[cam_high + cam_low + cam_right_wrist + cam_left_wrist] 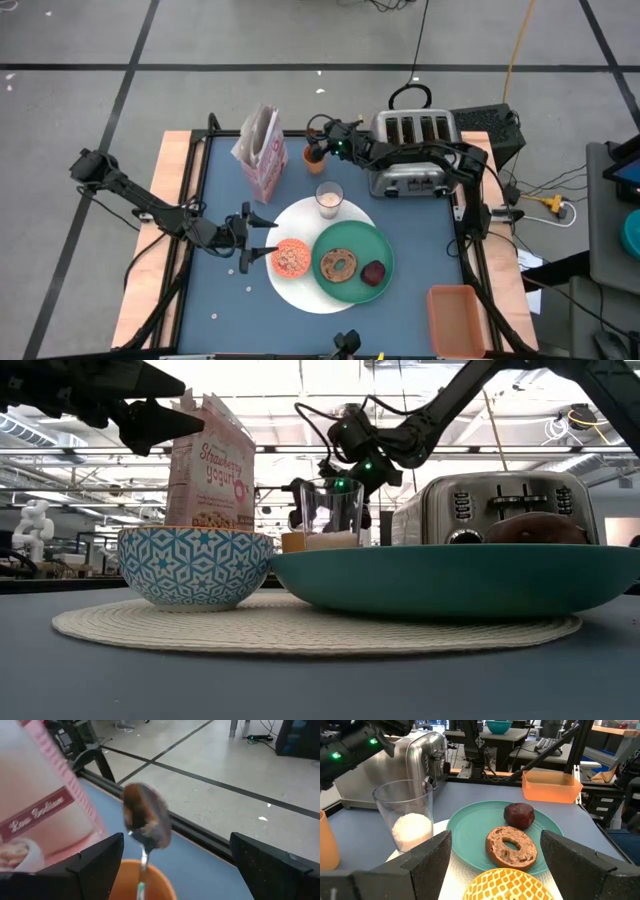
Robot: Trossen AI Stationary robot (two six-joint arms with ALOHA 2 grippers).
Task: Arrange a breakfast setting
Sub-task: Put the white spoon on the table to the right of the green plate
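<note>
On the white round plate (300, 214) stand the small orange-patterned bowl (291, 258), the milk glass (329, 198) and the green plate (352, 237), which carries the bagel (339, 265) and the dark-red fruit (373, 272). My left gripper (268, 236) is open and empty, just left of the bowl (507, 885). The pink cereal box (262, 150) stands at the far left. Beside it the orange cup (314, 155) holds the spoon (146, 822), bowl end up. My right gripper (176, 842) is open, with its fingers on either side of the spoon's bowl, touching nothing.
The silver four-slot toaster (412, 150) stands at the far right, under my right arm. The tan bin (458, 318) sits at the near right corner. A few small white bits (245, 268) lie on the blue table left of the plate.
</note>
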